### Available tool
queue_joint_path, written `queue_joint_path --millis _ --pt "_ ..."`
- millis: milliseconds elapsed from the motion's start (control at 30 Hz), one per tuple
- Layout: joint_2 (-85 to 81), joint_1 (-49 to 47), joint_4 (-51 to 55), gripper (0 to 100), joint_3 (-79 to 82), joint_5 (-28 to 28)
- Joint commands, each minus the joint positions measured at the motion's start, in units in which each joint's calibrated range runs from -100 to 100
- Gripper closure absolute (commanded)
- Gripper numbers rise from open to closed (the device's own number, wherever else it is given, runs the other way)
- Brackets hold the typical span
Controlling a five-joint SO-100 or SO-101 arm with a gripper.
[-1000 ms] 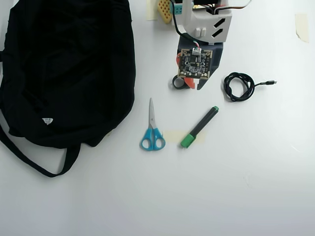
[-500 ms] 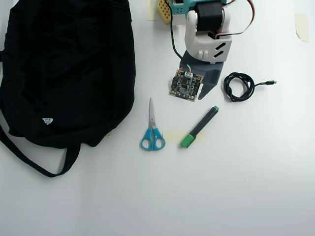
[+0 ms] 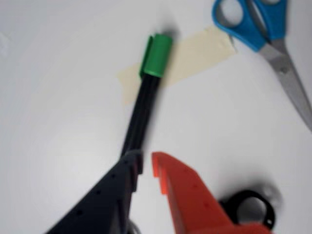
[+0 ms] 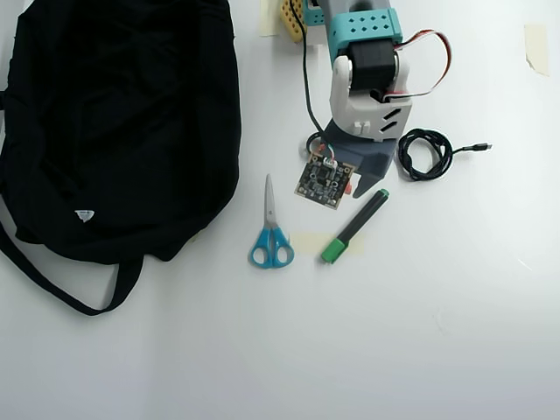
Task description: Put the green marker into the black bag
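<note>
Over the last second my arm reached out from its base toward the green marker [image 4: 354,227], so the gripper [image 3: 146,163] hung just above the marker's small-tipped end. From the wrist view I saw the jaws only narrowly parted, holding nothing, with the dark finger [image 3: 105,200] over the barrel and the orange finger [image 3: 187,195] beside it. The marker lay flat and diagonal on the white table [image 4: 437,332], its green cap resting on a strip of tan tape [image 4: 306,242], just right of the blue-handled scissors [image 4: 271,229] in the overhead view. I saw the black bag [image 4: 122,122] well apart at the left. A coiled cable [image 4: 426,154] sat near the arm.
</note>
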Motion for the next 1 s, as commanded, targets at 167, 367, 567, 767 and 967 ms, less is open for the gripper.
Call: queue_joint_path --millis 167,367,567,767,967 --pt "6.34 -2.58 -0.15 98 -8.97 0.96" --pt "10.82 -4.07 -0.15 98 -12.30 1.07" --pt "13.23 -4.30 -0.07 98 -11.94 0.70" --pt "14.97 -4.30 2.43 98 -11.49 0.54" --pt "17.21 -4.37 3.03 98 -11.49 0.96"
